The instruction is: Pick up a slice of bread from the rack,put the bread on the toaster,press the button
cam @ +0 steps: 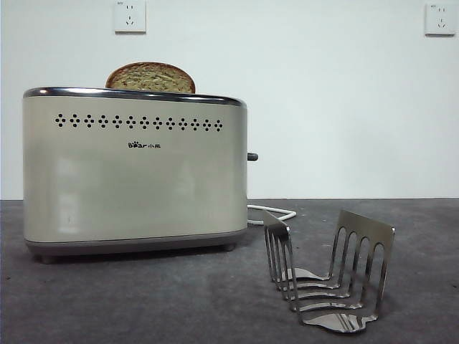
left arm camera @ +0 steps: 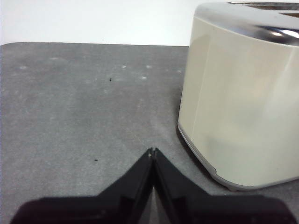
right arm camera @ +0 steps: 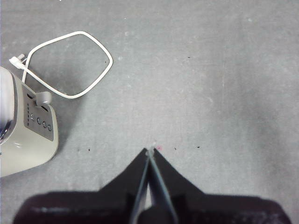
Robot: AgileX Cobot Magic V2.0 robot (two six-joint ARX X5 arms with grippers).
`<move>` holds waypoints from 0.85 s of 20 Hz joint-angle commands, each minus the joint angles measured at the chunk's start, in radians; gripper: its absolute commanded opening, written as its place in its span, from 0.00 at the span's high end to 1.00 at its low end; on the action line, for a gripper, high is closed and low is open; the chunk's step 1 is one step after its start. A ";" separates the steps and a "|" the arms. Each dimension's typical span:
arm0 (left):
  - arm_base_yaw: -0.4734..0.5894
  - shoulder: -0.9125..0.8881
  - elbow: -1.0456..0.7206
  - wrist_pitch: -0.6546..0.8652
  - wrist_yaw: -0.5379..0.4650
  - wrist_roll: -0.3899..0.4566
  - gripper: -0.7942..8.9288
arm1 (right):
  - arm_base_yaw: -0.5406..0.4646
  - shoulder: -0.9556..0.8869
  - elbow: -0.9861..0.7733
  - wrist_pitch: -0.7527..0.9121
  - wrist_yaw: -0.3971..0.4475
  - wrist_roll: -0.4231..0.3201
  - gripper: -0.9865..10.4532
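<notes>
- The slice of bread (cam: 151, 77) stands in the toaster (cam: 135, 172), upper left of the front frame, its top showing.
- The button (cam: 252, 156) juts from the toaster's right side.
- The rack (cam: 326, 271) sits empty, lower right.
- Left gripper (left arm camera: 153, 150) and right gripper (right arm camera: 151, 150) both have jaws together, holding nothing.

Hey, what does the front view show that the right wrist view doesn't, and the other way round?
Only the front view shows the slice of bread standing in the toaster's top, the rack with nothing in it on the table, the Bear logo, the row of dot holes and two wall sockets. Only the right wrist view shows the right gripper, its jaws shut, and the narrow control panel with its small round buttons. Both show the toaster, the button on its narrow side, and the white cord.
</notes>
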 commanded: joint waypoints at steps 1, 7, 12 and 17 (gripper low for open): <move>-0.002 0.008 -0.010 0.002 0.005 0.011 0.92 | 0.000 0.003 -0.003 -0.018 0.004 -0.006 0.91; -0.002 0.035 -0.010 0.002 0.005 0.011 0.92 | -0.062 -0.164 -0.219 0.199 0.044 -0.196 0.91; -0.002 0.035 -0.010 0.002 0.005 0.011 0.92 | -0.249 -0.624 -1.054 1.044 -0.199 -0.217 0.91; -0.002 0.035 -0.010 0.003 0.005 0.011 0.92 | -0.389 -0.997 -1.600 1.315 -0.274 -0.226 0.91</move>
